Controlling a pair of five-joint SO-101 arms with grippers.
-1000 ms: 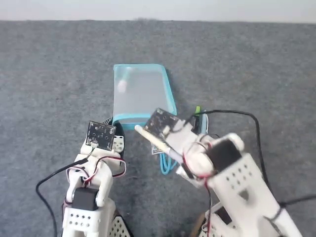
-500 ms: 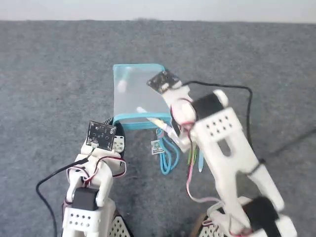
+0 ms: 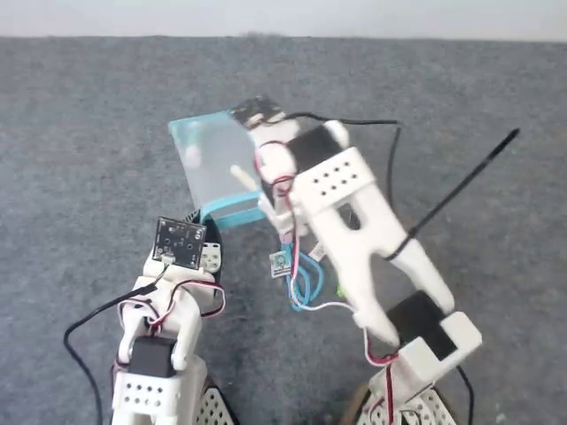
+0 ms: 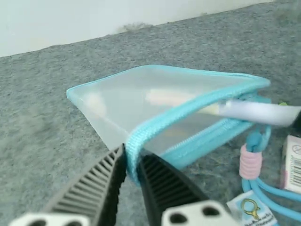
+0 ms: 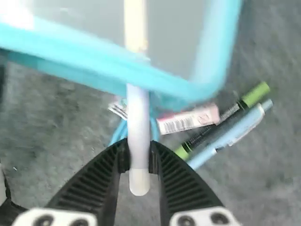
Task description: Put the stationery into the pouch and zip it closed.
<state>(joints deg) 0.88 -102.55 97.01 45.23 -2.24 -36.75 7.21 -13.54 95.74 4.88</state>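
Soft, even light falls from above onto the grey tabletop [image 3: 80,115], bright but not harsh. Shadows on it are faint, short and soft-edged. The clear pouch [image 3: 217,173] wears a milky sheen, palest toward its far corner.

Translucent pouch [image 4: 141,101], turquoise zip edge clamped in jaws of left gripper [image 4: 132,158]; white pen [image 4: 254,111] lodged in its mouth; blue cord [image 4: 265,188] alongside.

Clear pouch [image 3: 211,168] w/ turquoise trim is lying mid-table, mouth gaping toward near side, far end angling left. White pen [image 5: 138,136] is sticking halfway in thru mouth. Green pen [image 5: 225,117], blue pen [image 5: 235,134] & pink labelled item [image 5: 188,120] are lying together just near-right of mouth.
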